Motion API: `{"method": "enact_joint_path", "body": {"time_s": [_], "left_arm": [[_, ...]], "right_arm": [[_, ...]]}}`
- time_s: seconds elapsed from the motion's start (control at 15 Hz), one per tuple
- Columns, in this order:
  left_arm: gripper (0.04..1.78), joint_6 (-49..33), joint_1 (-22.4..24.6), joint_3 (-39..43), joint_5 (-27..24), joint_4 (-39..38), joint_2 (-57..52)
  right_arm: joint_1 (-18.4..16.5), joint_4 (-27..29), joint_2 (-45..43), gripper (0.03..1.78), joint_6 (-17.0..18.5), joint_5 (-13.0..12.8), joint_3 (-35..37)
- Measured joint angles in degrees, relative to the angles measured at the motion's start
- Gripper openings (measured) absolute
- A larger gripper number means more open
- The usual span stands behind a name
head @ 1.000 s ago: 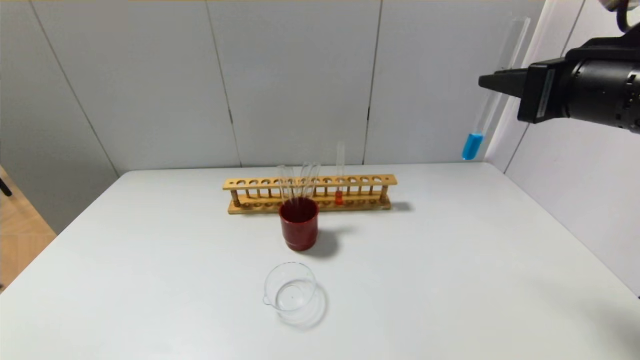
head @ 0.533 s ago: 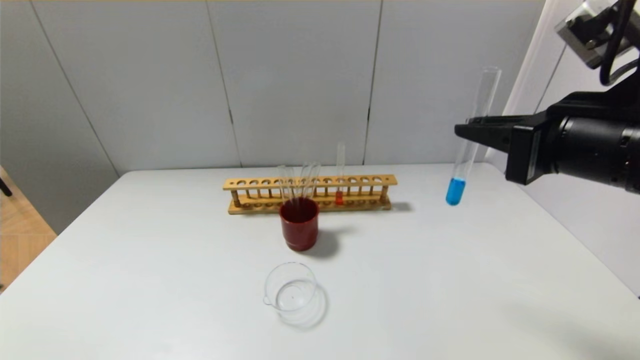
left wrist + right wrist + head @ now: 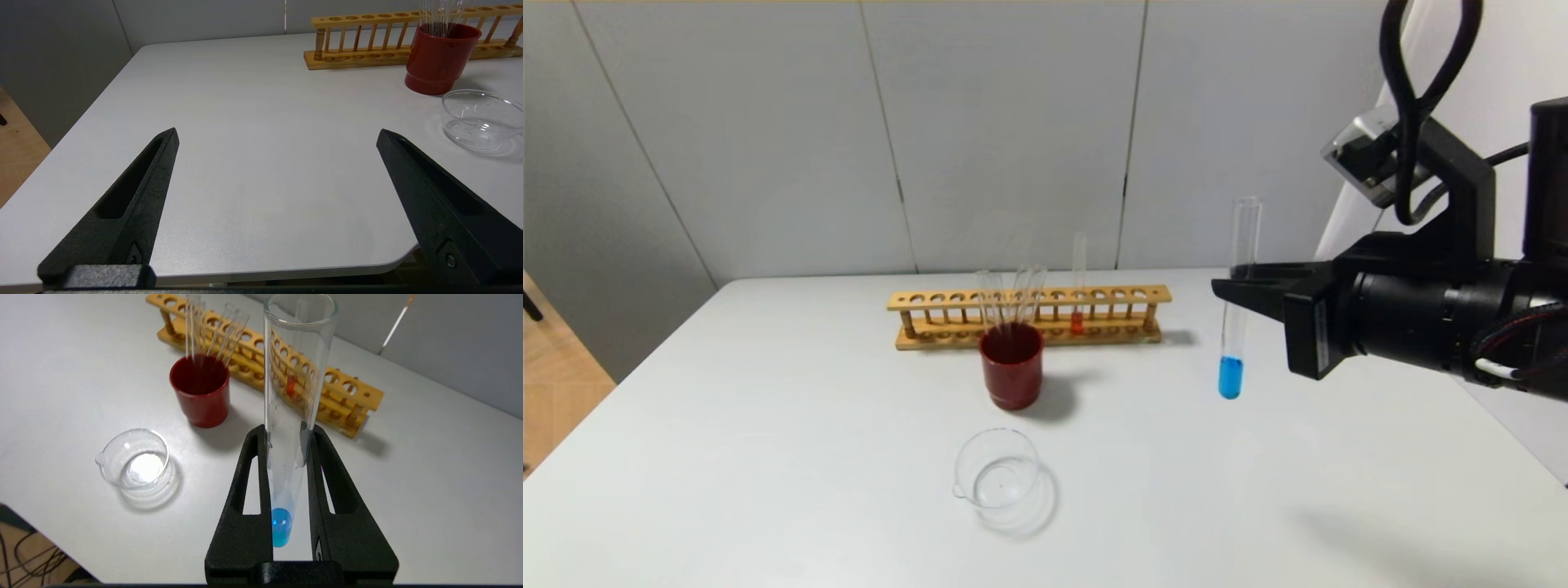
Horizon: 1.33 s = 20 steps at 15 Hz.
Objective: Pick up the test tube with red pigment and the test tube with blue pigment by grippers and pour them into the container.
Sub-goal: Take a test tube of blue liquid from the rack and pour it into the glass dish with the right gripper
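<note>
My right gripper (image 3: 1232,294) is shut on the test tube with blue pigment (image 3: 1232,371) and holds it upright above the table, right of the rack; the wrist view shows the gripper (image 3: 286,433) clamping the tube (image 3: 281,526). The test tube with red pigment (image 3: 1077,314) stands in the wooden rack (image 3: 947,300), also seen in the right wrist view (image 3: 291,386). The container (image 3: 998,472), a low clear glass dish, sits in front of the red cup; it shows in both wrist views (image 3: 135,459) (image 3: 478,118). My left gripper (image 3: 278,136) is open and empty over the table's near left corner.
A dark red cup (image 3: 1011,366) with several colourless tubes stands just in front of the rack, between it and the dish. The white table (image 3: 768,425) ends at a grey wall behind; a wall panel runs along the right side.
My right gripper has come down and moved left with the blue tube, from high at the right wall to lower down, still well above the table. The tube has gone from tilted to upright.
</note>
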Motion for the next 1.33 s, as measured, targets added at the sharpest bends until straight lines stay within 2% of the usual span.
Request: {"method": "enact_joint_path", "body": {"time_s": [0.47,0.73,1.13,1.33], "left_arm": [[1.71,0.02,0.00,0.00,-0.02,0.02,0.00],[1.71,0.02,0.00,0.00,0.00,-0.02,0.00],[1.71,0.02,0.00,0.00,0.00,0.00,0.00],[1.71,0.02,0.00,0.00,-0.02,0.02,0.00]], "right_arm": [[3.24,-2.50,5.35,0.27,-0.12,-0.24,1.01],[5.81,-3.90,9.57,0.27,-0.59,-2.68,1.05],[9.18,-3.96,14.64,0.27,-1.72,-2.54,1.32],[10.11,-3.96,16.35,0.27,-3.82,-2.58,1.10]]}}
